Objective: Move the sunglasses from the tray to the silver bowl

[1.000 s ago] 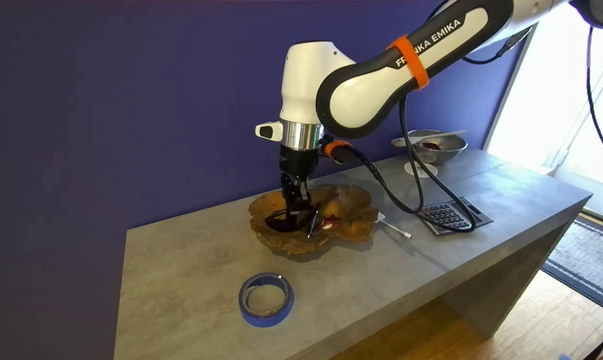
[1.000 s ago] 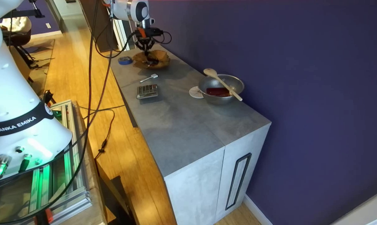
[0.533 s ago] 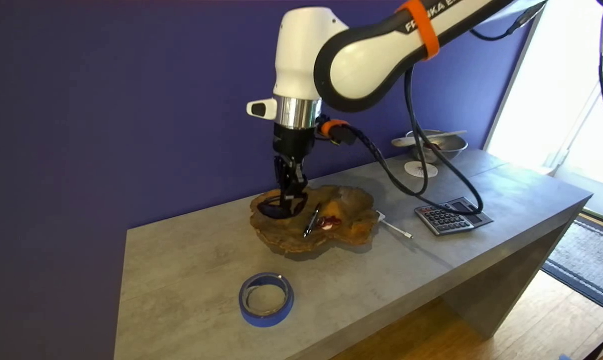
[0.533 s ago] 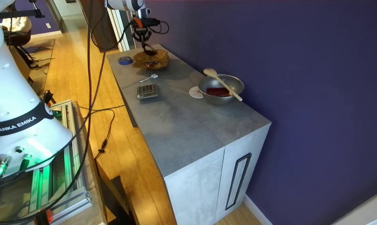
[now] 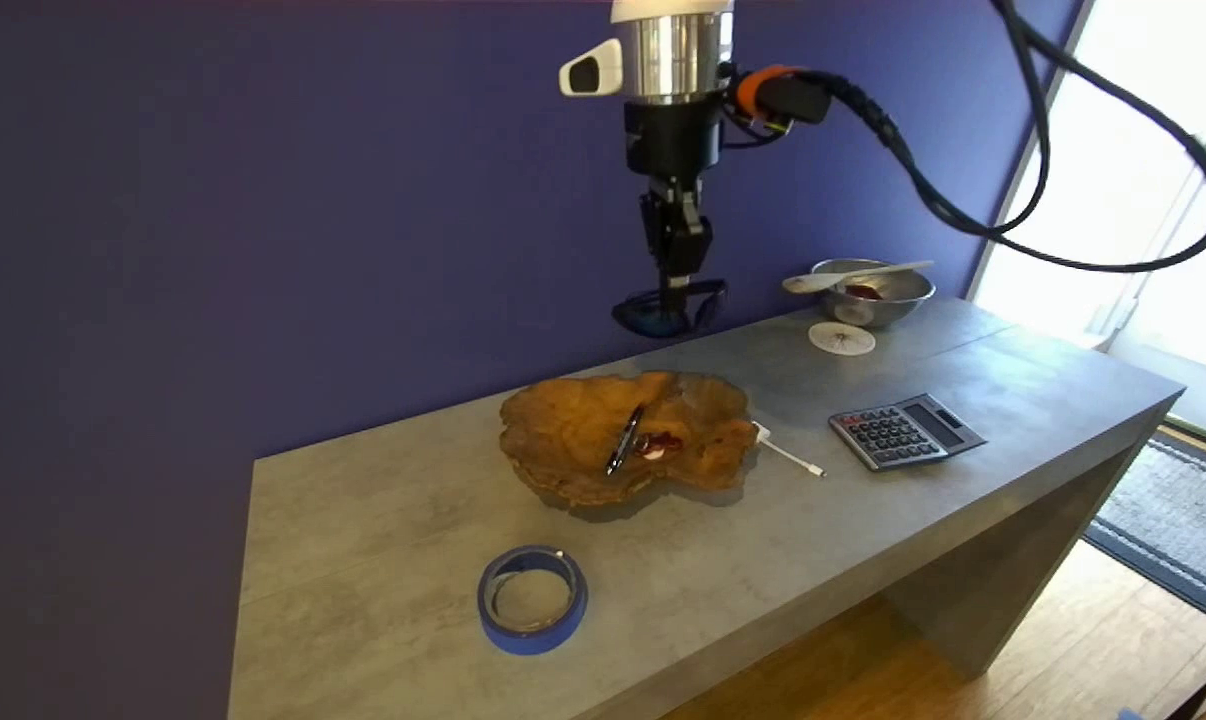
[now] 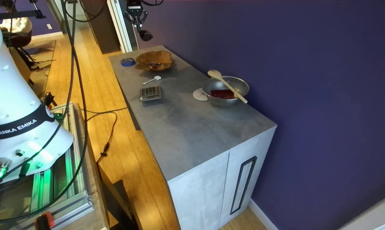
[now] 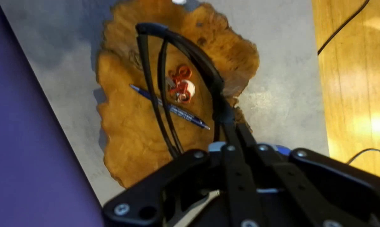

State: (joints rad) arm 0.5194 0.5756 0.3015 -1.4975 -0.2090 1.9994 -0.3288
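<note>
The dark sunglasses (image 5: 653, 316) hang in the air from my gripper (image 5: 675, 288), above and behind the tray. They also show in an exterior view (image 6: 146, 35) and large in the wrist view (image 7: 205, 67), with the frame at the fingertips and the temple arms to one side. My gripper is shut on them. The orange-brown wooden tray (image 5: 553, 430) lies below and also shows in the wrist view (image 7: 123, 135). It holds a pen (image 7: 183, 114) and small red items (image 7: 180, 78). The silver bowl (image 5: 893, 310) stands apart near the wall; it also shows in an exterior view (image 6: 222, 103).
A wooden spoon (image 6: 227, 85) lies across the bowl's rim, over a dark red item (image 6: 222, 93) inside. A white disc (image 5: 841, 339) lies beside the bowl. A calculator (image 5: 898, 435), a white adapter cable (image 5: 791, 455) and a blue tape ring (image 5: 528, 642) lie on the table.
My gripper has risen out of the tray, lifting the sunglasses well above it. Over the last half second it has also shifted toward the bowl's side in an exterior view. The tray stayed put.
</note>
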